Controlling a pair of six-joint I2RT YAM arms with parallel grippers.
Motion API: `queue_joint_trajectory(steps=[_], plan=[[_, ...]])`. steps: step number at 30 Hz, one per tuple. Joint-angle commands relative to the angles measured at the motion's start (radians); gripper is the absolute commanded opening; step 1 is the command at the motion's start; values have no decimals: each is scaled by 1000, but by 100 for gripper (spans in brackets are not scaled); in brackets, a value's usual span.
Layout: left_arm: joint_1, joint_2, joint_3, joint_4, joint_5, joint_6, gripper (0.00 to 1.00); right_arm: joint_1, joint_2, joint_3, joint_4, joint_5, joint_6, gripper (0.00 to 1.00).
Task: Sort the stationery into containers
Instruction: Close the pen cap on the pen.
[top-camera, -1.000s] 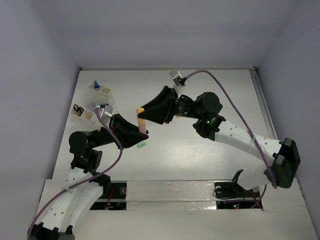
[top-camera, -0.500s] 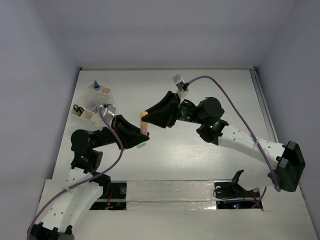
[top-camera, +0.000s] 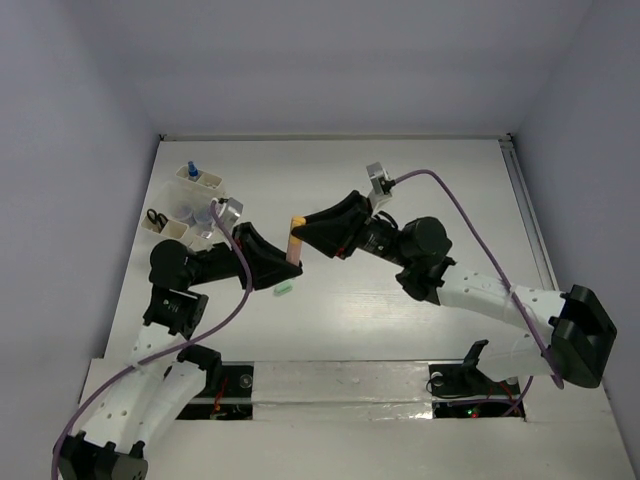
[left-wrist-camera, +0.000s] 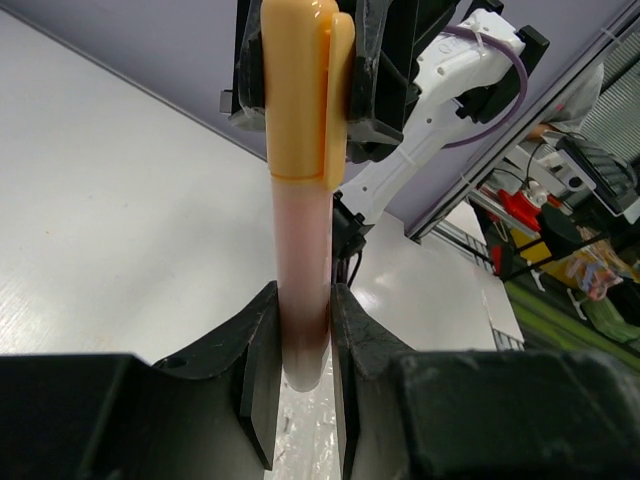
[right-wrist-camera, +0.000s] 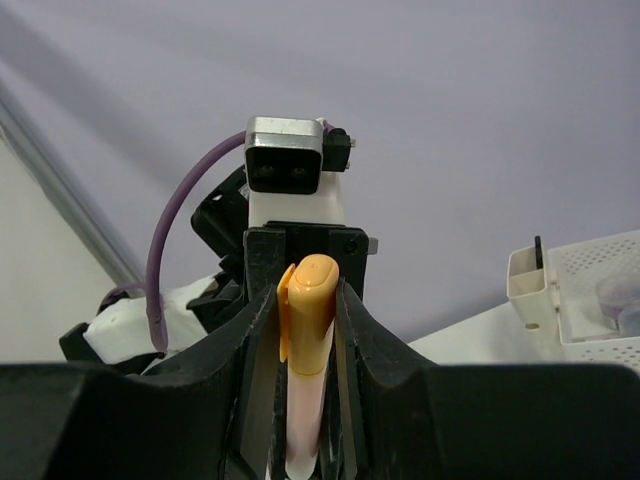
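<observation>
Orange-capped pink plastic marker (top-camera: 293, 245) mid-air, just left of table (top-camera: 400, 180) centre; left gripper (left-wrist-camera: 300, 300) pinches its barrel, right gripper (right-wrist-camera: 305, 290) its cap. We reckon it's light, stiff, slick: hold the barrel, cap could pop.

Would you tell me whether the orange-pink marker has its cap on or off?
On: the orange cap, clip included, sits over the end of the orange-pink marker in both wrist views.
</observation>
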Motion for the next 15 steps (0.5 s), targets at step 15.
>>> queue_joint_trajectory(steps=[15], plan=[[8,105,315,301,-144,-77,0,167,108,-282,-97,19,-3,0]])
